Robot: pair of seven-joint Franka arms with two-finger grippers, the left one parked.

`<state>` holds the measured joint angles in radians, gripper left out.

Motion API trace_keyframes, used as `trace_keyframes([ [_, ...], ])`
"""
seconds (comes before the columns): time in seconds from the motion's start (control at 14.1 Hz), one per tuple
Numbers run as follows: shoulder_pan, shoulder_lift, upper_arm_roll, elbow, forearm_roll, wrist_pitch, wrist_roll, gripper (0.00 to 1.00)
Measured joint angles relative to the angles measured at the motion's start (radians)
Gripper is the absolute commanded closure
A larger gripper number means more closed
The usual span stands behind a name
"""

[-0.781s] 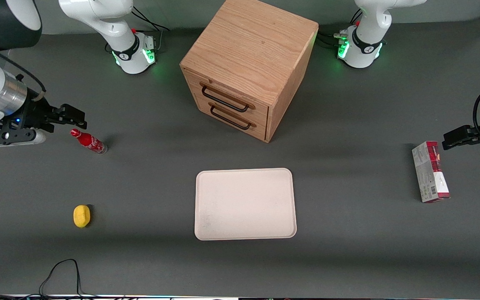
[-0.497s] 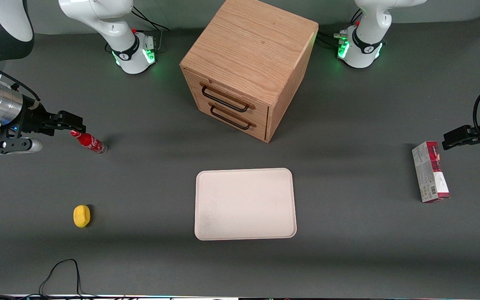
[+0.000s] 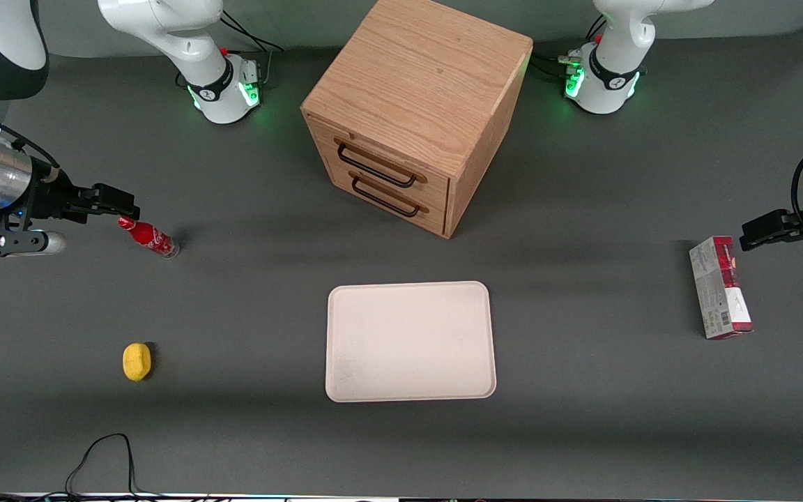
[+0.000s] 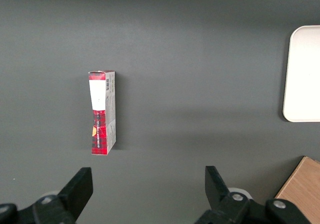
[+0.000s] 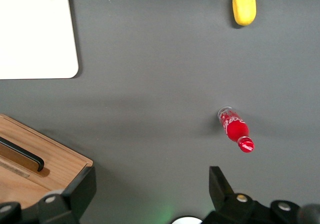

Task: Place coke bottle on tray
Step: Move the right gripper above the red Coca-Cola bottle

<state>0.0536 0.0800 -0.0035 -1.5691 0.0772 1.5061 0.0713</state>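
Now the open pincer (image 3: 119,201) has retreated slightly from the coke bottle (image 3: 148,237).

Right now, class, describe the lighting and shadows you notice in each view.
Front view: even overhead light, soft shadow bands across the table, green glow at both arm bases; the gripper, open, hovers by the coke bottle. Right wrist view: the bottle casts a faint shadow; the tray looks washed out.
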Motion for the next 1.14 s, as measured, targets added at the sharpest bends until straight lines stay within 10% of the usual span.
trace_keyframes([
  [0.78, 0.012, -0.031, -0.006, -0.003, -0.021, -0.028, 0.000, 0.00],
  [1.14, 0.013, -0.176, -0.073, -0.151, -0.141, -0.055, -0.093, 0.00],
])
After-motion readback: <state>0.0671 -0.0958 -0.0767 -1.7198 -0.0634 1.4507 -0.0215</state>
